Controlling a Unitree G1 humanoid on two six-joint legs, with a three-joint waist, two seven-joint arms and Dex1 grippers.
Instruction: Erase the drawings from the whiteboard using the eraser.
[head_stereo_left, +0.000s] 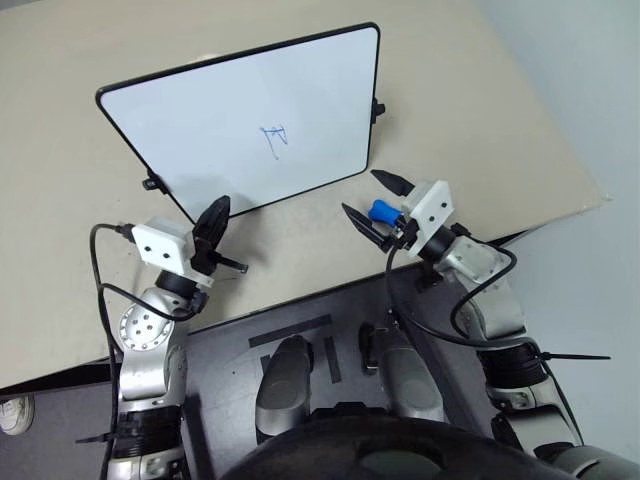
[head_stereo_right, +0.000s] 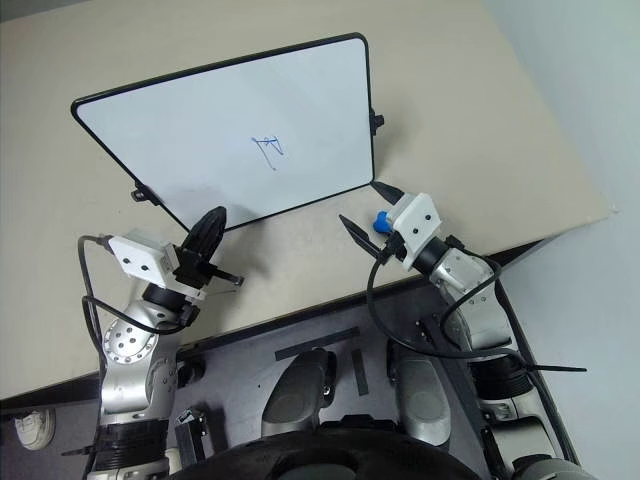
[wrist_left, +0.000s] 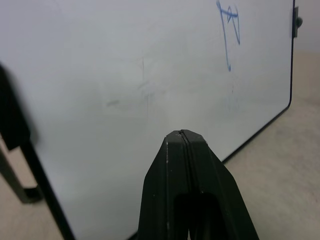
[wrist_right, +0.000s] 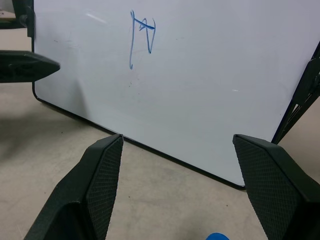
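My right gripper (head_stereo_left: 372, 197) is spread wide, a small bright blue eraser block (head_stereo_left: 381, 210) lying on the table below its fingers. My left gripper (head_stereo_left: 213, 222) is clenched at the lower edge of the large black-framed whiteboard (head_stereo_left: 200, 120), standing tilted on the beige table (head_stereo_left: 480, 110), its blue scribbled drawings (head_stereo_left: 275, 138) mid-board.

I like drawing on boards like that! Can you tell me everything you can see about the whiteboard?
The whiteboard is a big white rectangle with a thin black frame, rounded corners and small black knobs on its sides. It stands tilted on the beige table, its bottom edge resting there. Near the middle is a small blue scribble, like a letter. Faint grey smudges show on its glossy surface. Neither gripper touches it.
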